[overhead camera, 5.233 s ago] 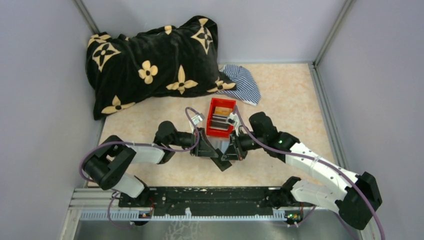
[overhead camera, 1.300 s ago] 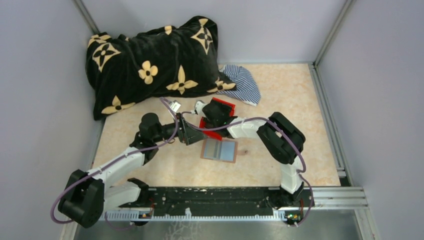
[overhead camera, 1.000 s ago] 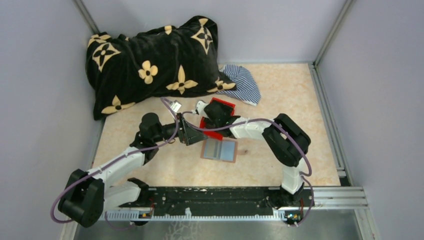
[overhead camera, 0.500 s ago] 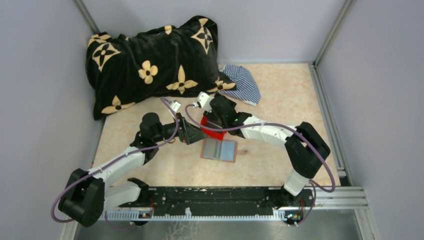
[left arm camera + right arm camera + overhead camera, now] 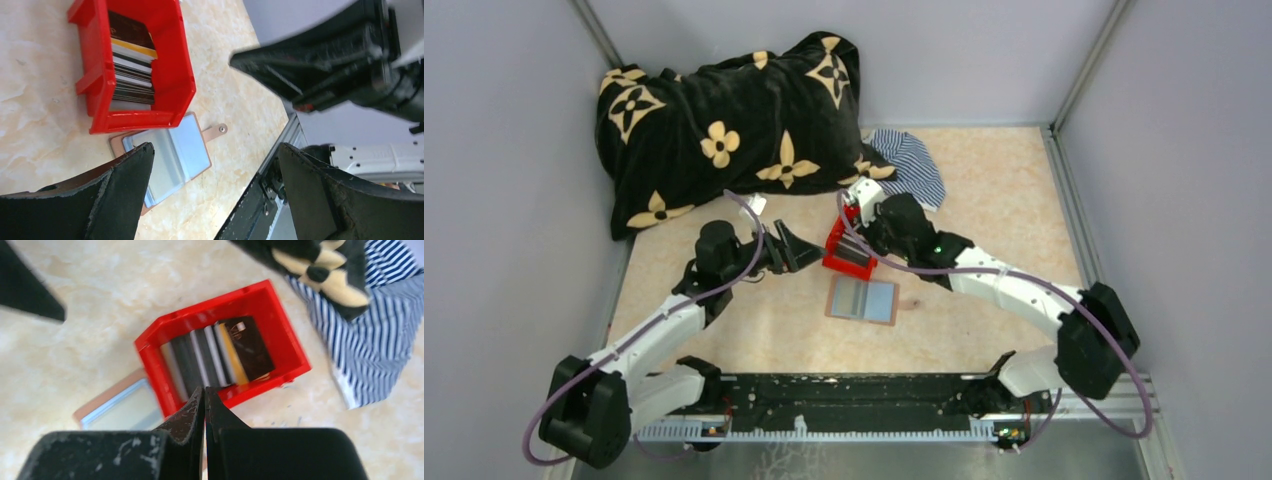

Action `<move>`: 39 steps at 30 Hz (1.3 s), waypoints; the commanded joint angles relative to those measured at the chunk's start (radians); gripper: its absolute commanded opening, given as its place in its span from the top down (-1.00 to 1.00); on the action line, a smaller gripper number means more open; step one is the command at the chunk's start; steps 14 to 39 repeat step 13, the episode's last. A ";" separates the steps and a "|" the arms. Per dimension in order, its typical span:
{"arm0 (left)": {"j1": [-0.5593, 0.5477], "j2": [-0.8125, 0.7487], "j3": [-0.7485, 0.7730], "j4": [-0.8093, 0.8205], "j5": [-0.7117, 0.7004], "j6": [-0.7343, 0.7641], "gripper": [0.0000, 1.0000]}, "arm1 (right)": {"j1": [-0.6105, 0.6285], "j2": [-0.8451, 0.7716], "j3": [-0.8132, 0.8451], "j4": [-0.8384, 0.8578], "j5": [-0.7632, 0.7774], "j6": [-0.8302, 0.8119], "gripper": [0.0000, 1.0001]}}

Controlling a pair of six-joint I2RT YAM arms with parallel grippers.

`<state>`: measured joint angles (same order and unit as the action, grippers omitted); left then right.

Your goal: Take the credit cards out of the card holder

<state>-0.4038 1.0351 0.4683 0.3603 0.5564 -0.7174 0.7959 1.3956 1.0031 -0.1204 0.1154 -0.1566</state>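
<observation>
Our credit cards look thin, stiff, light and slippery, so we would pinch one by its edge. They stand packed in the red bin. The soft brown card holder lies open on the table, just beside the bin. The left jaws gape wide and hold nothing. The right jaws are pressed shut, empty.

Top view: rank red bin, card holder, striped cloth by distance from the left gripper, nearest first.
From the left gripper:
1. red bin, just to its right.
2. card holder, right and toward the bases.
3. striped cloth, far back right.
</observation>
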 commanded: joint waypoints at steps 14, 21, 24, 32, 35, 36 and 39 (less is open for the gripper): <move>0.017 -0.082 0.070 -0.157 -0.120 -0.039 -1.00 | -0.007 -0.233 -0.277 0.199 -0.201 0.186 1.00; 0.017 -0.082 0.070 -0.157 -0.120 -0.039 -1.00 | -0.007 -0.233 -0.277 0.199 -0.201 0.186 1.00; 0.017 -0.082 0.070 -0.157 -0.120 -0.039 -1.00 | -0.007 -0.233 -0.277 0.199 -0.201 0.186 1.00; 0.017 -0.082 0.070 -0.157 -0.120 -0.039 -1.00 | -0.007 -0.233 -0.277 0.199 -0.201 0.186 1.00; 0.017 -0.082 0.070 -0.157 -0.120 -0.039 -1.00 | -0.007 -0.233 -0.277 0.199 -0.201 0.186 1.00; 0.017 -0.082 0.070 -0.157 -0.120 -0.039 -1.00 | -0.007 -0.233 -0.277 0.199 -0.201 0.186 1.00; 0.017 -0.082 0.070 -0.157 -0.120 -0.039 -1.00 | -0.007 -0.233 -0.277 0.199 -0.201 0.186 1.00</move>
